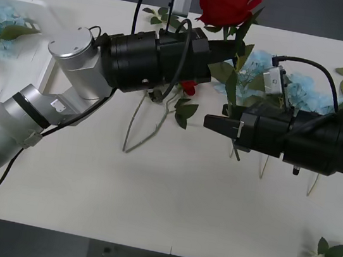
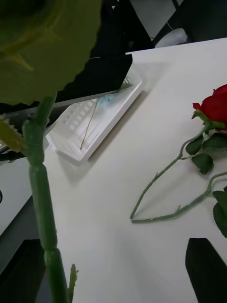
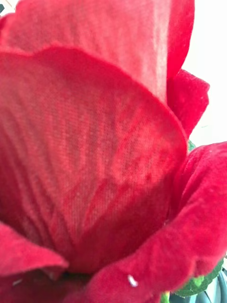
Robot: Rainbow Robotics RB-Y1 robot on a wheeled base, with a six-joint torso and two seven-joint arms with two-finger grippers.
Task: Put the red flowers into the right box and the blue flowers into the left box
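Left gripper has a red rose pinched by its upright stem (bloom on top); right box sits far off right, so right gripper is nearer, fingers unclear.

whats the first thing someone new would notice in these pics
A big red rose stands out at the table's far edge, at the tip of the left gripper, which reaches across the middle; its petals crowd the left wrist view. The right gripper sits just right of centre beside a green stem, with blue flowers lying behind it. The left box on the far left already holds one blue flower.
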